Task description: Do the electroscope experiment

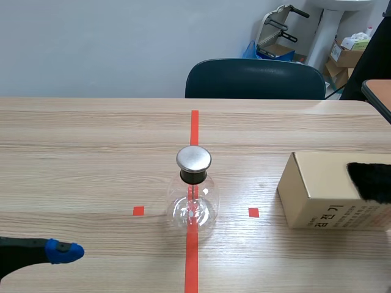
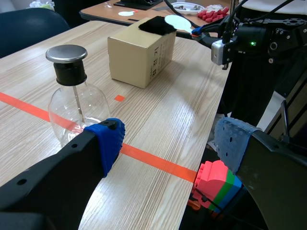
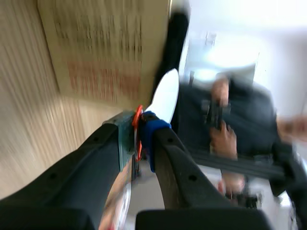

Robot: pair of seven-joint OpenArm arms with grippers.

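A glass flask electroscope with a round metal cap stands on the red tape line at mid-table; it also shows in the left wrist view. My left gripper hovers low at the front left, open, with the flask just ahead of its left finger. To the right sits a cardboard box with a black cloth on top. My right gripper is shut on the handle of a white disc paddle. The disc lies at the cloth over the box.
A dark chair stands at the table's far side. The table's right edge runs close past the box. A stack of coloured blocks sits below the front edge. Another table with small items is beyond.
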